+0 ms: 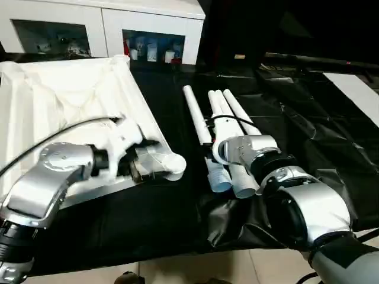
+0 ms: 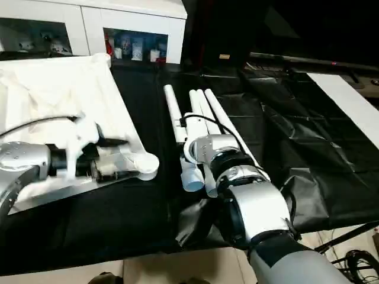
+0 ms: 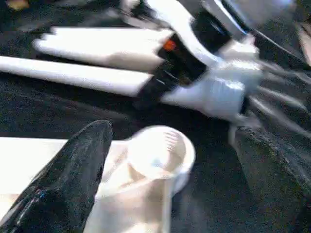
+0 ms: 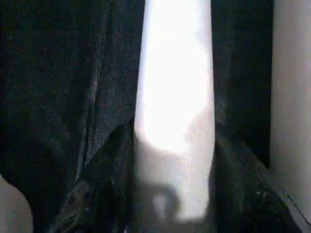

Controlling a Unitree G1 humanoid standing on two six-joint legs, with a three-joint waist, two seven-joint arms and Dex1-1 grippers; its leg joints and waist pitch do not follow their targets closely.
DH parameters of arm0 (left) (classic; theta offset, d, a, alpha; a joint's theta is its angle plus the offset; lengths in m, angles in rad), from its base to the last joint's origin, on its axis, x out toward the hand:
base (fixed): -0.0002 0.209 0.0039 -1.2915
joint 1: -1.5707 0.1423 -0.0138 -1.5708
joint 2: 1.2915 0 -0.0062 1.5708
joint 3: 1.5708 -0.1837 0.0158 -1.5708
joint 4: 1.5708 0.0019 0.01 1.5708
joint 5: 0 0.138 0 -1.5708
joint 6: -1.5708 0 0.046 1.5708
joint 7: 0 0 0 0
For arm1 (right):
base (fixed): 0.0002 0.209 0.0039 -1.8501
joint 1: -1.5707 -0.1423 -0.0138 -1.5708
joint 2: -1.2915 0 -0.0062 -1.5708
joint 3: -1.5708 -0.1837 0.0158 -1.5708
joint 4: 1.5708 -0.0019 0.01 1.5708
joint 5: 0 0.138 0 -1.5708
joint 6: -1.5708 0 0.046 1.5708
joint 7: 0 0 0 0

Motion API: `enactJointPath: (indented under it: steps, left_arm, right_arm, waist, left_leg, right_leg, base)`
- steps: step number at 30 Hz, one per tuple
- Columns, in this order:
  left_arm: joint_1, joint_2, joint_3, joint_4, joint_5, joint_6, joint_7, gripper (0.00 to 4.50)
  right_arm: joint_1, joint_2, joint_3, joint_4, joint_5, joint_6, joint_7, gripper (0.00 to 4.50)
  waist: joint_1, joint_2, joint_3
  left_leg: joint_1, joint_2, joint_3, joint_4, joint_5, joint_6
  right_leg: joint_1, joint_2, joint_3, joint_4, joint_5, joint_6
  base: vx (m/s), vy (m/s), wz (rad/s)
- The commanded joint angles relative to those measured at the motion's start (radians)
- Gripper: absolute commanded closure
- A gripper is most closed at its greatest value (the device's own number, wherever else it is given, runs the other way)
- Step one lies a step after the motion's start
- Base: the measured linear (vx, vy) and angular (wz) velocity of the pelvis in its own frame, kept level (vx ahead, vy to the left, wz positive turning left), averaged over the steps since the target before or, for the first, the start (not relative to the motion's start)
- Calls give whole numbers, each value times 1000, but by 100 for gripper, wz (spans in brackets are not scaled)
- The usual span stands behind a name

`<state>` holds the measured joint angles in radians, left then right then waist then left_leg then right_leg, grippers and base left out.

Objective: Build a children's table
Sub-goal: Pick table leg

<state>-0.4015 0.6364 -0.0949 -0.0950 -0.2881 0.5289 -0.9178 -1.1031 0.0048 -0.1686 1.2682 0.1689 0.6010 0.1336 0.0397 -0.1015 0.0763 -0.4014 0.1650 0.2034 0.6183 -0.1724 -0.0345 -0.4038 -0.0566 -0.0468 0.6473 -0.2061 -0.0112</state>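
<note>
The white table top [image 1: 65, 100] lies underside up at the left on the black sheet. Its round corner socket [image 1: 175, 165] points toward me. My left gripper [image 1: 155, 161] stands open around that socket [image 3: 158, 155], one black finger [image 3: 73, 179] on each side and apart from it. Several long white legs [image 1: 228, 115] lie side by side in the middle. My right gripper [image 1: 213, 155] is down over them near their wide ends. In the right wrist view its fingers [image 4: 99, 187] press both sides of one leg [image 4: 175, 107].
A white cabinet with glass doors [image 1: 148, 26] stands behind the work. A crinkled black sheet [image 1: 302, 136] covers the surface, and its front edge meets the pale floor [image 1: 237, 269] close to me. A white panel [image 1: 358, 89] lies at the far right.
</note>
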Motion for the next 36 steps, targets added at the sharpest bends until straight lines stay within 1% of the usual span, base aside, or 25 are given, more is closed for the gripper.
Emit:
enactJointPath:
  steps: [1, 4, 5, 7, 9, 10, 11, 12, 13, 14, 16, 17, 18, 19, 20, 21, 22, 23, 24, 25, 27, 29, 33, 35, 36]
  left_arm:
    - [-34, -36, 43, 17, -2, -7, 68, 0]
    - [-35, -95, 84, 13, -26, -50, 122, 0]
    - [-54, -126, 102, 36, -37, -84, 146, 0]
    - [-74, -139, 108, 60, -32, -95, 168, 0]
    - [-123, -174, 127, 111, -30, -91, 225, 0]
    - [-140, -188, 137, 126, -33, -82, 248, 0]
    - [-204, -244, 179, 179, -44, -29, 349, 0]
    - [-204, -244, 179, 179, -44, -29, 349, 0]
    - [-248, -282, 207, 197, -76, 54, 395, 0]
    - [-286, -311, 210, 178, -114, 157, 400, 0]
    - [-292, -341, 204, 106, -183, 174, 354, 0]
    - [-292, -341, 204, 104, -184, 175, 353, 0]
    - [-296, -369, 206, 63, -239, 200, 354, 0]
    - [-296, -369, 206, 63, -239, 200, 354, 0]
    - [-305, -405, 235, 34, -345, 246, 371, 0]
    - [-311, -418, 249, 28, -386, 266, 379, 0]
    - [-311, -419, 249, 28, -387, 267, 379, 0]
    - [-333, -434, 271, 45, -441, 300, 399, 0]
    - [-339, -437, 277, 51, -453, 308, 403, 0]
    - [-352, -443, 291, 66, -480, 326, 412, 0]
    - [-419, -493, 366, 131, -561, 393, 431, 0]
    - [-423, -499, 377, 120, -568, 436, 414, 0]
    - [-403, -503, 371, 89, -618, 500, 433, 0]
    - [-387, -500, 340, 76, -615, 509, 449, 0]
    - [-386, -501, 338, 75, -614, 510, 451, 0]
  right_arm:
    - [-22, -16, -29, -13, 34, -51, -3, 268]
    - [-28, -26, -70, -39, 80, -32, 7, 269]
    - [-27, -34, -99, -71, 112, -37, 38, 269]
    - [-21, -39, -101, -103, 120, -49, 72, 269]
    - [8, -53, -99, -193, 136, -67, 155, 269]
    - [21, -58, -98, -227, 144, -69, 187, 269]
    - [65, -79, -104, -347, 180, -59, 291, 269]
    - [65, -79, -104, -347, 180, -59, 291, 269]
    - [110, -101, -95, -450, 199, -59, 351, 269]
    - [177, -125, -93, -611, 265, -24, 435, 269]
    - [246, -150, -105, -774, 384, 60, 551, 269]
    - [247, -150, -105, -777, 387, 63, 554, 269]
    - [312, -181, -75, -874, 446, 113, 669, 270]
    - [312, -181, -75, -874, 446, 113, 669, 270]
    - [370, -215, -34, -933, 460, 127, 745, 270]
    - [384, -224, -27, -947, 463, 129, 761, 270]
    - [385, -224, -27, -948, 464, 130, 761, 270]
    - [399, -235, -34, -976, 497, 166, 790, 270]
    - [401, -237, -36, -983, 504, 174, 796, 270]
    - [405, -240, -38, -998, 519, 190, 806, 270]
    - [424, -259, -21, -1051, 535, 225, 854, 270]
    - [445, -266, -10, -1089, 550, 242, 852, 270]
    - [474, -275, 12, -1157, 578, 272, 846, 270]
    - [481, -280, 27, -1181, 584, 281, 857, 270]
    - [481, -280, 29, -1182, 583, 281, 859, 270]
  waist:
    - [3, 62, -84]
    - [4, 56, -85]
    - [8, 63, -85]
    - [9, 62, -84]
    - [11, 43, -85]
    - [13, 47, -82]
    - [21, 34, -83]
    - [25, 39, -86]
    - [20, 32, -85]
    - [30, 4, -86]
    - [45, 10, -85]
    - [51, 5, -87]
    - [50, 16, -87]
    - [54, 27, -86]
    - [59, 54, -86]
    - [54, 39, -82]
    - [56, 32, -84]
    - [56, 29, -80]
    - [59, 32, -80]
    - [56, 21, -79]
    - [59, 17, -74]
    - [57, 15, -73]
    - [56, 7, -76]
    - [59, 17, -79]
    - [58, 15, -79]
  left_leg:
    - [45, 68, -35, -81, -192, -138]
    - [41, 68, -34, -80, -209, -123]
    - [39, 67, -33, -77, -192, -105]
    - [38, 68, -31, -77, -183, -92]
    - [41, 71, -29, -77, -172, -80]
    - [38, 68, -28, -78, -173, -75]
    - [40, 72, -27, -76, -154, -63]
    - [44, 76, -31, -74, -140, -61]
    - [37, 75, -30, -77, -129, -57]
    - [45, 76, -24, -71, -105, -39]
    - [40, 77, -27, -71, -57, -10]
    - [42, 79, -26, -69, -47, -2]
    - [41, 75, -25, -70, -48, -6]
    - [40, 75, -27, -69, -56, -8]
    - [40, 74, -31, -69, -83, -20]
    - [42, 76, -28, -72, -131, -33]
    - [41, 74, -28, -71, -143, -38]
    - [38, 67, -27, -69, -171, -37]
    - [41, 68, -26, -67, -180, -38]
    - [41, 68, -25, -66, -185, -38]
    - [39, 69, -28, -66, -192, -43]
    - [38, 75, -35, -71, -193, -51]
    - [38, 73, -34, -70, -166, -49]
    - [37, 75, -34, -71, -152, -48]
    - [37, 74, -34, -70, -148, -47]
  right_leg:
    - [32, -85, 51, -52, -36, -183]
    - [43, -85, 51, -53, -1, -210]
    - [44, -89, 53, -56, 6, -222]
    - [45, -86, 52, -56, 10, -221]
    - [44, -87, 51, -57, -2, -220]
    - [47, -85, 52, -58, -3, -215]
    - [51, -88, 52, -59, 3, -204]
    - [50, -95, 52, -55, 9, -206]
    - [53, -90, 50, -53, 16, -209]
    - [50, -93, 50, -57, 22, -206]
    - [56, -100, 49, -55, 46, -211]
    - [54, -98, 47, -53, 55, -216]
    - [51, -91, 46, -56, 60, -223]
    - [52, -92, 46, -54, 65, -227]
    - [51, -95, 47, -54, 61, -236]
    - [50, -91, 46, -66, 38, -244]
    - [55, -93, 46, -65, 23, -253]
    - [53, -95, 49, -77, -71, -248]
    - [52, -96, 50, -81, -103, -242]
    - [51, -96, 49, -84, -132, -237]
    - [48, -97, 46, -94, -244, -196]
    - [44, -98, 43, -98, -292, -159]
    - [43, -98, 44, -96, -276, -149]
    - [43, -96, 44, -92, -231, -152]
    - [43, -95, 44, -91, -219, -153]
  base:
    - [0, 0, 0]
    - [0, 0, 0]
    - [0, 0, 0]
    - [0, 0, 0]
    - [0, 0, 0]
    - [0, 0, 0]
    - [0, 0, 0]
    - [0, 0, 0]
    - [0, 0, 0]
    - [0, 0, 0]
    - [0, 0, 0]
    - [0, 0, 0]
    - [0, 0, 0]
    - [0, 0, 0]
    - [0, 0, 0]
    - [0, 0, 0]
    - [0, 0, 0]
    - [0, 0, 0]
    - [0, 0, 0]
    - [0, 0, 0]
    - [0, 0, 0]
    - [0, 0, 0]
    - [0, 0, 0]
    - [0, 0, 0]
    - [0, 0, 0]
